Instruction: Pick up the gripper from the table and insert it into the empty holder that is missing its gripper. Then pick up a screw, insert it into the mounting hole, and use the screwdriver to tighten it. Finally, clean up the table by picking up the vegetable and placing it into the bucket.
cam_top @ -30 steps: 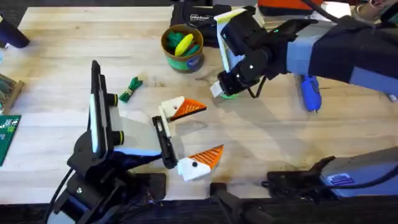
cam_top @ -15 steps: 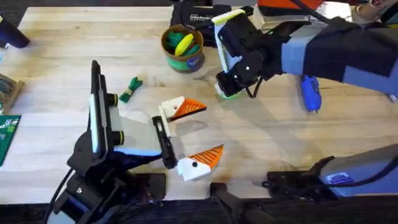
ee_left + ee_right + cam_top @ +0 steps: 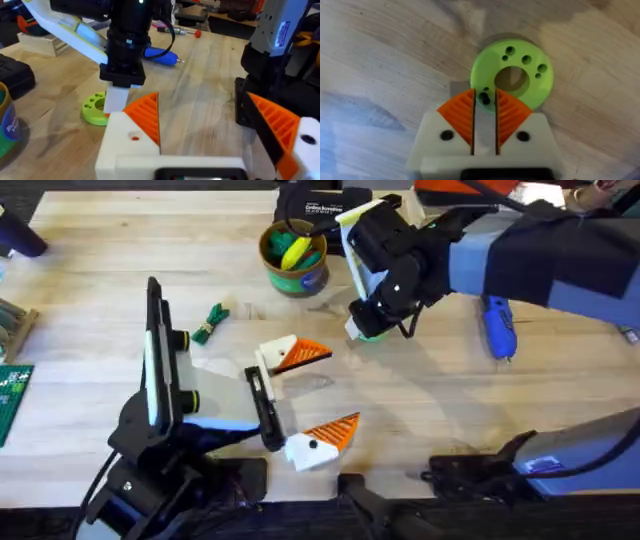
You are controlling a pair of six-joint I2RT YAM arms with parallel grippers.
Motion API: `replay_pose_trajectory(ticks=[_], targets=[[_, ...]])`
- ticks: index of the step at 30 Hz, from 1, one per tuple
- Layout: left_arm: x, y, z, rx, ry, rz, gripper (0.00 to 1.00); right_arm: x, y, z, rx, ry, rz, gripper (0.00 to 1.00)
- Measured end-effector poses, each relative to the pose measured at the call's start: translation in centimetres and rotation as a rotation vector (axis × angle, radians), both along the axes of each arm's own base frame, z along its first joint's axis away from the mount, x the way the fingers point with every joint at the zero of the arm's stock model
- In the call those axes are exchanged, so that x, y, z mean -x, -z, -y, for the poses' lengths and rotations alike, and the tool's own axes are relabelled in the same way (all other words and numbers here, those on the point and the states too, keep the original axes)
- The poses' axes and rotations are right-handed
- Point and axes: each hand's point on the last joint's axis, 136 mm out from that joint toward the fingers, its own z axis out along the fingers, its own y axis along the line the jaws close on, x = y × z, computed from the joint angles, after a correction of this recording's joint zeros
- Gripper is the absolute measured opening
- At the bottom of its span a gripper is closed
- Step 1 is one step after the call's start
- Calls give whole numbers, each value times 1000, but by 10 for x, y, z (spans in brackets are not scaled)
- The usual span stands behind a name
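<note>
My right gripper over the green ring disc on the table.

Fingers nearly closed at the disc's rim; my left gripper rests wide open. The screwdriver lies just beside the right arm, long axis running away from me, silver tip nearest me.

Vegetable left of the bucket — screwdriver far right; both on the table

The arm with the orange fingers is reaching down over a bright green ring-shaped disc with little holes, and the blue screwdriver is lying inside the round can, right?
Not quite. In the overhead view the bright blue pen-shaped screwdriver lies on the wooden table, not inside the round can. The right gripper does reach down over the bright green ring-shaped disc.
</note>
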Motion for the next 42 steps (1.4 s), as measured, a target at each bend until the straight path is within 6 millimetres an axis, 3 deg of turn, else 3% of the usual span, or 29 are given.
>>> replay_pose_trajectory(ticks=[5, 10, 20, 24, 35, 41, 42], targets=[[0, 0, 0, 0, 0, 0, 985, 1, 0, 0, 3, -2, -2, 230], [0, 0, 0, 0, 0, 0, 985, 1, 0, 0, 3, -2, -3, 18], [0, 0, 0, 0, 0, 0, 985, 0, -1, 0, 4, -4, -3, 8], [0, 0, 0, 0, 0, 0, 985, -5, -10, -4, 0, -30, 15, 7], [0, 0, 0, 0, 0, 0, 985, -5, -83, -4, 26, -123, 14, 7], [0, 0, 0, 0, 0, 0, 985, -1, -140, -8, 14, -174, 35, 7], [0, 0, 0, 0, 0, 0, 985, 6, -165, -24, -50, -234, 52, 7]])
